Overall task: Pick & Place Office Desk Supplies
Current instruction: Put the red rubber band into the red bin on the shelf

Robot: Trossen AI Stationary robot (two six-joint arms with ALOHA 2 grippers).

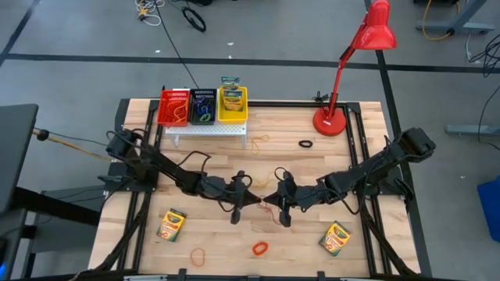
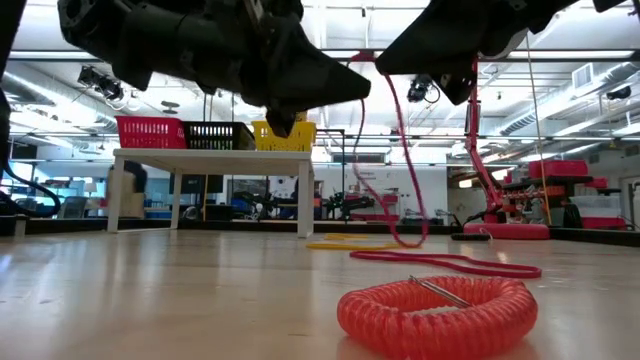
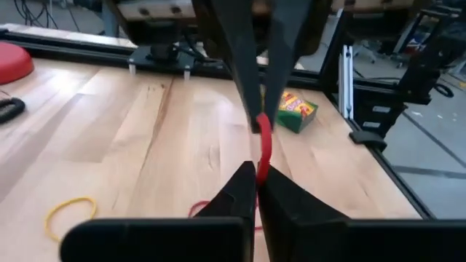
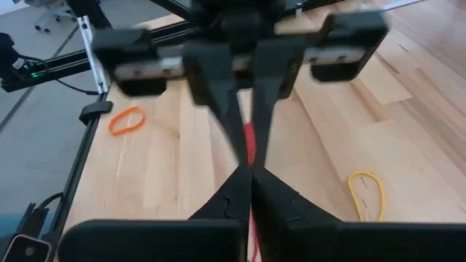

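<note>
Above the middle of the surface (image 1: 234, 148), the left pincer (image 1: 251, 200) and right pincer (image 1: 269, 200) met tip to tip — each clamped shut on the same red rubber band (image 3: 263, 145), which hung between them, its loose loop trailing down onto the wood.

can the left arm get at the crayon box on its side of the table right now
Probably not yet. The way to the crayon box looks free, but the left claw is shut on the red band, which the right claw also pinches.
</note>
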